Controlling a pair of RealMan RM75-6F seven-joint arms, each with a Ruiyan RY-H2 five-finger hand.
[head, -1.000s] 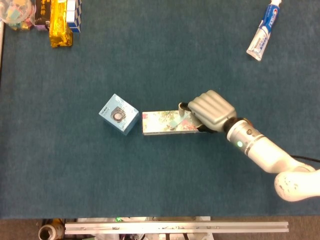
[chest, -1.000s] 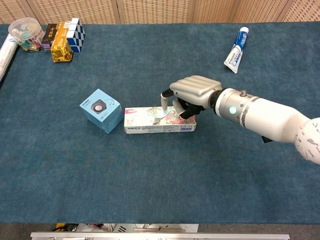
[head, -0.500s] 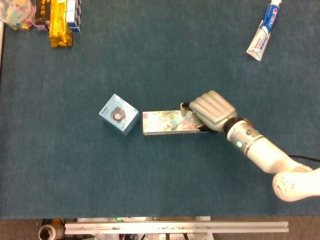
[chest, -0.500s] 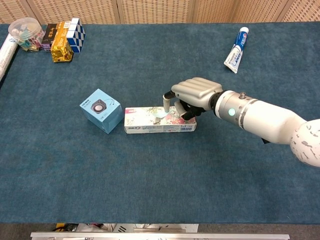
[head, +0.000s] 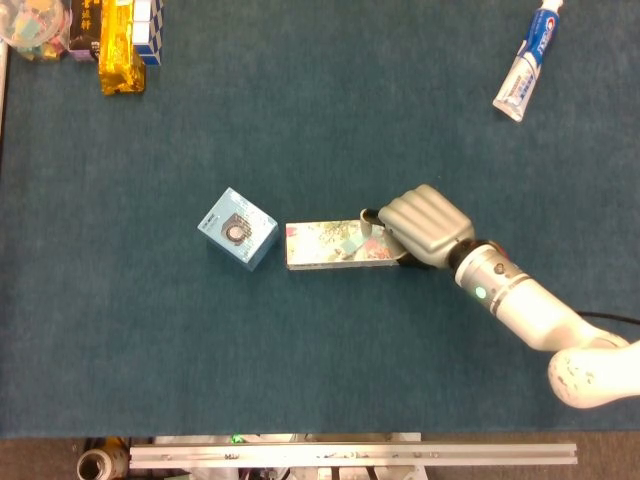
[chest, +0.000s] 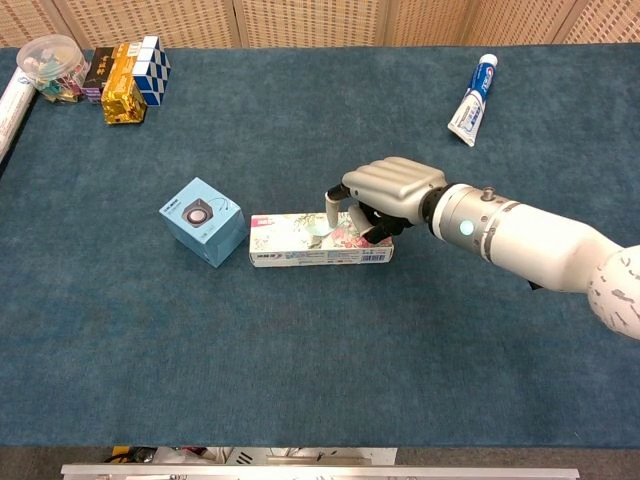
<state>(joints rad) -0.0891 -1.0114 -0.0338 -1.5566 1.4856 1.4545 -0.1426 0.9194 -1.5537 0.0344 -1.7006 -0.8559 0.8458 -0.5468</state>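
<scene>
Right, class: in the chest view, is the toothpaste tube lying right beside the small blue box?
No, the toothpaste tube lies far off near the table's back right, while the small blue box sits next to the long flowered box.

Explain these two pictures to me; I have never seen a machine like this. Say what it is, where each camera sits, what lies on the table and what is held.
This is a two-armed robot with humanlike hands, steered by a person. The head view looks straight down; the chest view looks forward from lower. Only the right hand shows. Its fingers curl over the right end of a flowered box lying flat on the blue table. I cannot tell whether it grips or only rests on it. Left of the flowered box stands a blue cube box. A toothpaste tube lies far right; packets and a cube puzzle sit far left.
</scene>
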